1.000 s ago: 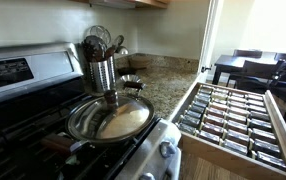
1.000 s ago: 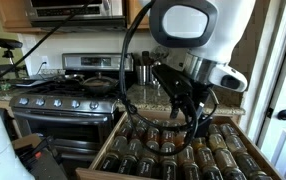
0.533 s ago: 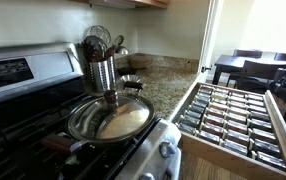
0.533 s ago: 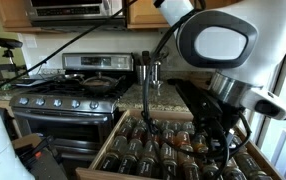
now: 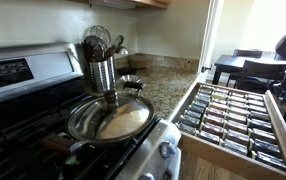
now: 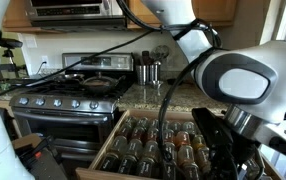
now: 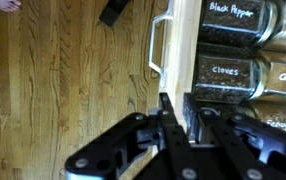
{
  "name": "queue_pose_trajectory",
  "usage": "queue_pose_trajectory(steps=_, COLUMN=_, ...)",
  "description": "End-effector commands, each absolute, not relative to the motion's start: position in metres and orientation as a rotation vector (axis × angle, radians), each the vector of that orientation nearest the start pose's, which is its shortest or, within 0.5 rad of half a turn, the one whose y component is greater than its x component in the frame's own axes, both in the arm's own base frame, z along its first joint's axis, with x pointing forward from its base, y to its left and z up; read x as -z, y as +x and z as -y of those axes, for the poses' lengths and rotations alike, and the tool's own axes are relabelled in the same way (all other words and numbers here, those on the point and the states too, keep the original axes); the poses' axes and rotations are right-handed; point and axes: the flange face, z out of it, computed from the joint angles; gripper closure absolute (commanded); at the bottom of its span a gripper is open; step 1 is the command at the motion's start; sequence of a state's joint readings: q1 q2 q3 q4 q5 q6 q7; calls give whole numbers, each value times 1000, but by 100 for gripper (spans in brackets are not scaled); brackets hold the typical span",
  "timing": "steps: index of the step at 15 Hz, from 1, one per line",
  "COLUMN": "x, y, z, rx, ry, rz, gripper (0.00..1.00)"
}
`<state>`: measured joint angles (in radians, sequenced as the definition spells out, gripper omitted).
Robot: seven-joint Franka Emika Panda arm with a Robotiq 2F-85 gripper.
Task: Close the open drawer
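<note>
The drawer [image 5: 223, 158] stands pulled out from under the granite counter, with a pale wood rim [image 6: 103, 156] and rows of spice jars inside. In the wrist view its front panel [image 7: 183, 40] runs down the frame, a white handle [image 7: 155, 45] on its outer face. My gripper [image 7: 178, 105] hangs over the top edge of that front panel. The two black fingers [image 7: 167, 108] stand close together with a narrow gap, and the pale wood shows in it. Whether they pinch the panel does not show. In an exterior view the gripper shows below the arm [image 6: 238, 85].
A stove [image 6: 63, 100] beside the drawer carries a steel pan [image 5: 108, 118], with a utensil holder [image 5: 101, 70] behind it. Jars labelled Black Pepper [image 7: 233, 20] and Cloves [image 7: 223, 78] lie just inside the front. The wood floor [image 7: 63, 80] lies outside, a dark object [image 7: 113, 10] on it.
The arm has swung down and across the drawer to its front edge, and the fingers have drawn much closer together. The drawer itself has not moved.
</note>
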<state>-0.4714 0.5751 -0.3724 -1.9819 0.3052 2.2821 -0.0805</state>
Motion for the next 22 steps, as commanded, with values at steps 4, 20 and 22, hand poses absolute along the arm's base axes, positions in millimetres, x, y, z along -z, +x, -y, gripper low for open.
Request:
queue_pose_trajectory(steps=4, x=-137, y=395, z=444, rx=-436, ry=-2681, rz=-1524, gripper=98)
queue_pose_trajectory(steps=20, x=-113, y=408, z=441, rx=-267, ry=-2506, rz=-1508, gripper=96)
queue_pose_trajectory(steps=22, x=-115, y=409, z=439, rx=-232, ry=-2487, rz=-1481, gripper=96)
